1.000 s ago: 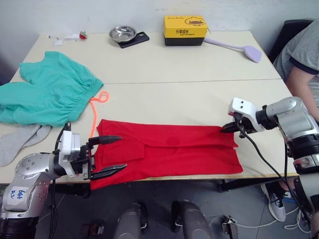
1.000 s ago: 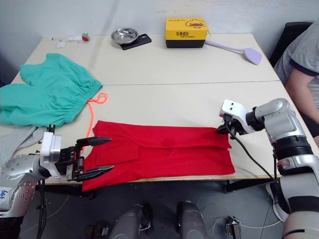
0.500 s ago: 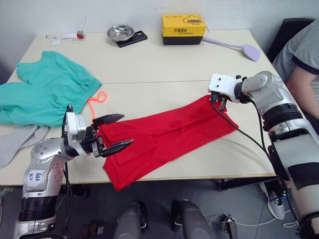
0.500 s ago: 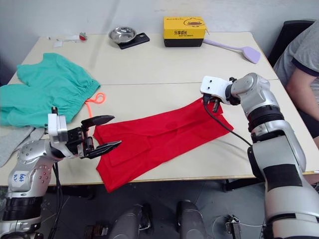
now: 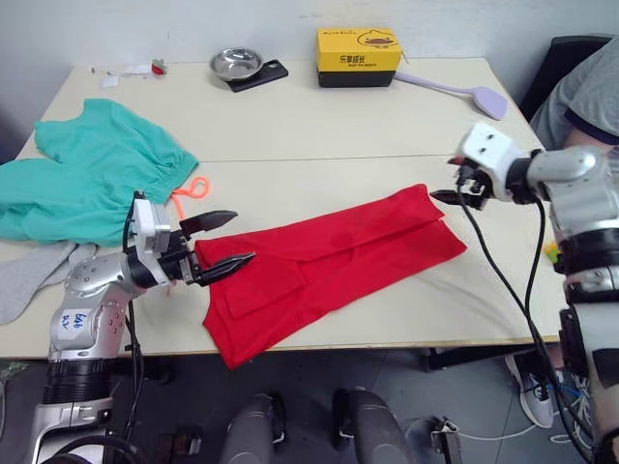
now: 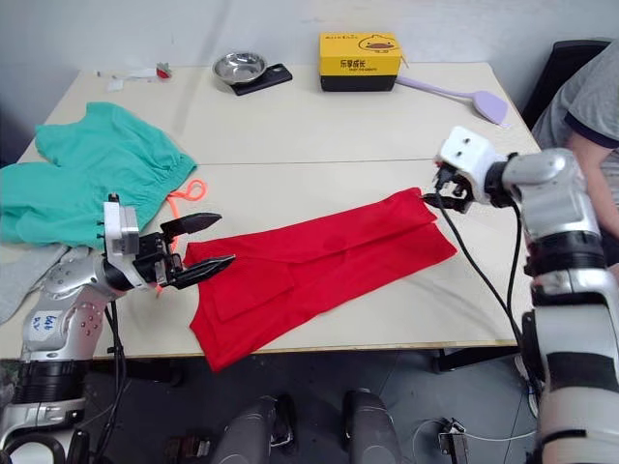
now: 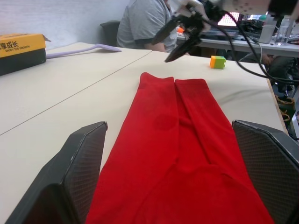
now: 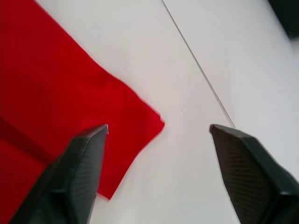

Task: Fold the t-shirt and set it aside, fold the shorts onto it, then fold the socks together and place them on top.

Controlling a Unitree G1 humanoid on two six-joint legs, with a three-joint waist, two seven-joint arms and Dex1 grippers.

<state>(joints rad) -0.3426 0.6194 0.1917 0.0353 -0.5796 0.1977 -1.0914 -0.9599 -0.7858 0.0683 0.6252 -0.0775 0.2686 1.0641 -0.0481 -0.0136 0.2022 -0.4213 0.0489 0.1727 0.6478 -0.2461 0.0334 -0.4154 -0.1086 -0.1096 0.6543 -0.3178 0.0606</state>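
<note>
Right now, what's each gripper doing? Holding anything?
Left gripper: open, empty, fingers at the near end of the red t-shirt.
Right gripper: open, empty, just off the shirt's far corner.

A pale bench (image 5: 319,126) carries a yellow box (image 5: 359,57) with a black base at its far edge, and a lilac flat-headed tool (image 5: 464,92) lies just beside the box toward the right. Left of the box, a small steel bowl (image 5: 236,65) sits on a dark flat object (image 5: 267,75), with small scraps (image 5: 135,70) near the far left corner. A person in a grey shirt (image 5: 592,97) sits at the right end on a dark chair (image 5: 559,60), and a small orange-and-green block (image 7: 217,61) rests on the bench near them.
</note>
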